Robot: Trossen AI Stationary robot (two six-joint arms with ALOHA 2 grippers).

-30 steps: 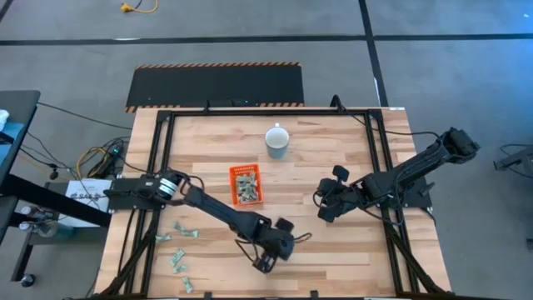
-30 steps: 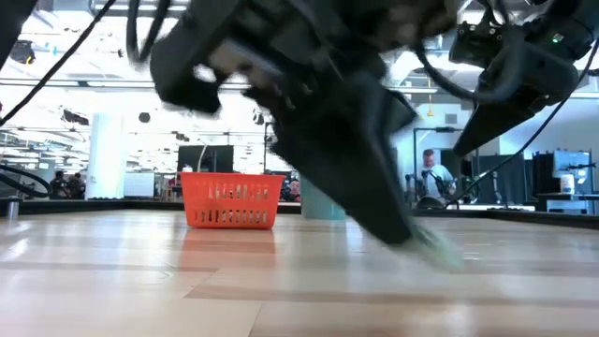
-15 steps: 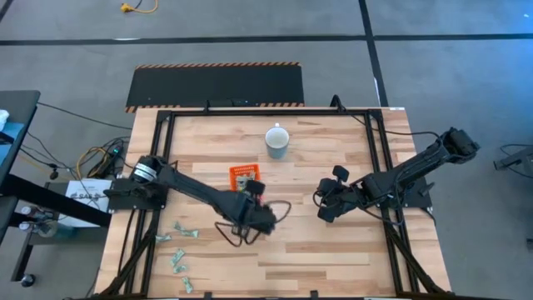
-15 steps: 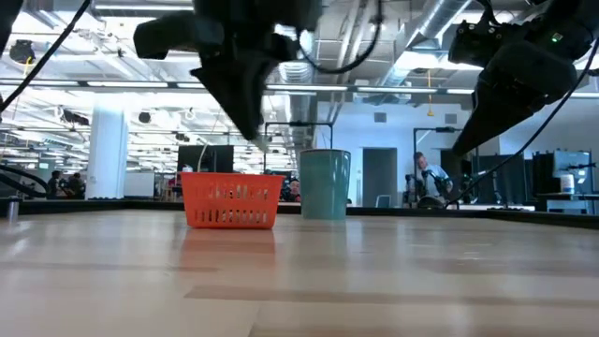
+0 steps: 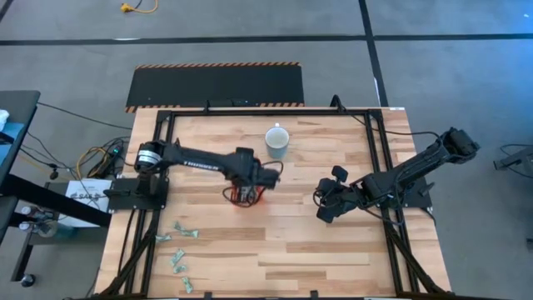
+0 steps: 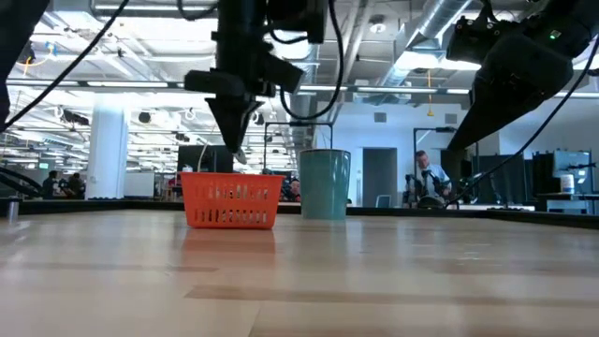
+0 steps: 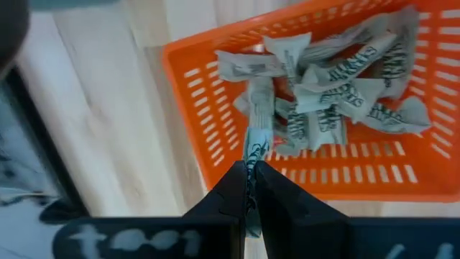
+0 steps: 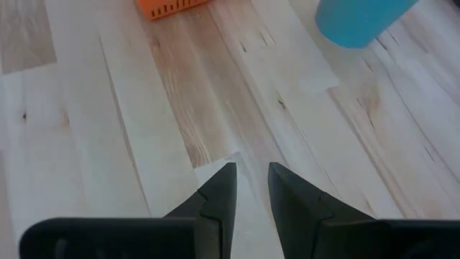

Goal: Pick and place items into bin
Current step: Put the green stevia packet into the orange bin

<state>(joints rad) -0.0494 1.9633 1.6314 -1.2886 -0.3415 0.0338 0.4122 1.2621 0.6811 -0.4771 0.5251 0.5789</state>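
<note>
My left gripper (image 5: pixel 249 192) hovers over the orange bin (image 6: pixel 232 204), fingers pointing down, shut on one pale green-and-white wrapped item (image 7: pixel 256 144). In the left wrist view the bin (image 7: pixel 192 101) holds several more wrapped items (image 7: pixel 338 86). From the high view the arm hides most of the bin (image 5: pixel 247 203). A few loose items (image 5: pixel 185 232) lie flat on the table near its near left corner. My right gripper (image 5: pixel 321 205) waits above the table right of the bin, fingers open (image 8: pixel 251 183). My left gripper pinches one wrapped item by its end (image 7: pixel 251 171) between the two fingers, coming from above and pointing down. The rest of the item hangs past the fingertips over the bin, just above its rim (image 6: pixel 240 159).
A pale blue mug (image 5: pixel 277 141) stands upright beyond the bin toward the far edge, also in the low view (image 6: pixel 325 184). Black frame rails (image 5: pixel 379 158) run along the table's sides. Bare wood (image 5: pixel 333 258) lies at the near right.
My left gripper has risen from the near middle of the table and swung toward the far edge, carrying the wrapped item, and now hangs over the bin pointing down. The right arm has kept still.
</note>
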